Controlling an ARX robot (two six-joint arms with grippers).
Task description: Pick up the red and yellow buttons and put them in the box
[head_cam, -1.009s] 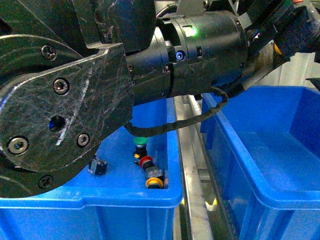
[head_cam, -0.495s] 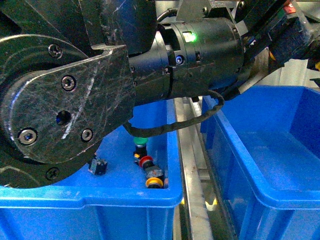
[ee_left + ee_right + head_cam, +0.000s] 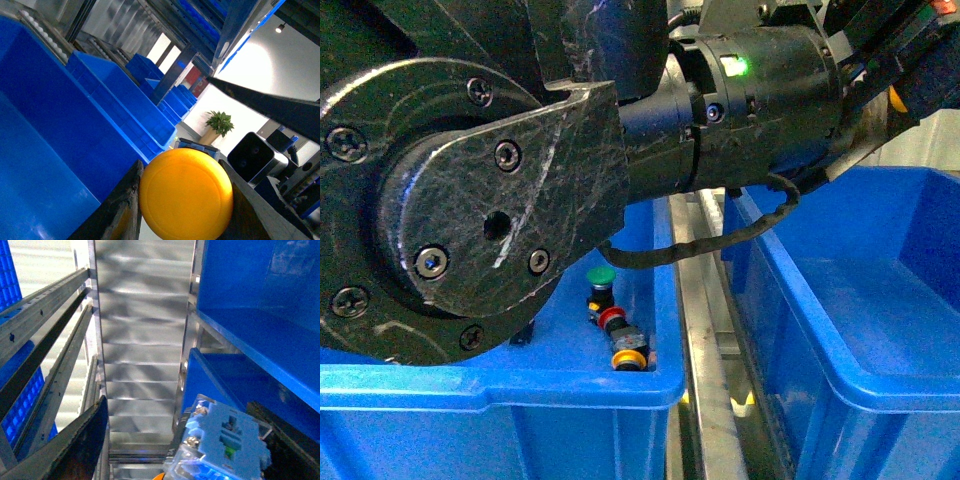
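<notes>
Blue bins everywhere, basically: rows of them run off toward a bright window with a potted plant (image 3: 219,122) in the left wrist view, and metal rails (image 3: 50,320) with more blue bin walls fill the right wrist view.

From the front, a huge black arm joint (image 3: 490,200) blocks most of the shot, with a green light (image 3: 735,67) glowing on the arm segment behind it. Below it sits the left-hand bin (image 3: 500,385), and near its front right corner there's a little row of buttons: a green-capped button (image 3: 602,276) furthest back, a red button (image 3: 611,319) just in front of it, then another button (image 3: 628,355) with an orange-yellow ring closest to the front wall. They're bunched up, pretty much touching. A metal rail (image 3: 695,330) separates that bin from the big blue box (image 3: 880,380) on the right, and what shows of its floor looks bare.

Left gripper (image 3: 182,200) is clamped on a yellow button (image 3: 186,194); the big round cap fills the gap between the two dark fingers (image 3: 125,210), up in the air with bins behind it.

Right gripper (image 3: 125,455): two dark fingers show, apart, one on each side of a pale electrical part (image 3: 220,445).
</notes>
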